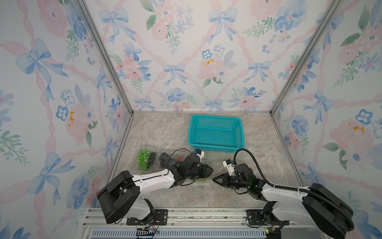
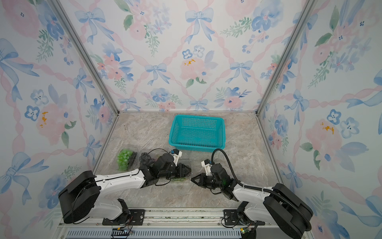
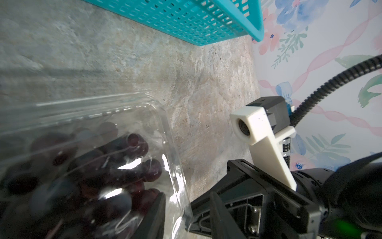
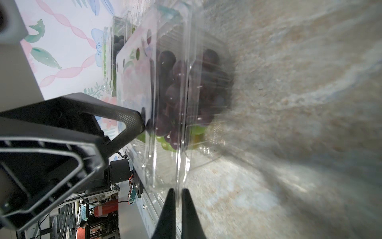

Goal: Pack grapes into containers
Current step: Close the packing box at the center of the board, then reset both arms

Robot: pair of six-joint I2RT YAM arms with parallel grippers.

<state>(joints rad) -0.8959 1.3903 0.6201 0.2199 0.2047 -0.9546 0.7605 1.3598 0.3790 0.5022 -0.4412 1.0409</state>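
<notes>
Lid-closing step, I'd judge: right gripper is pinched tight on the rim of a clear plastic clamshell container at the front-centre of the marble-look counter. The left gripper is part open, with a fingertip pressing the lid, probably to steady it. Inside are dark purple grapes and some green ones. Count: 3 clamshells, the other two by the counter's left edge, with a green bunch and dark/red bunches. There is 1 empty teal perforated basket toward the back edge.

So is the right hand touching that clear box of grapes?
Touching: the right wrist view shows the right hand shut on the rim of the container.
</notes>
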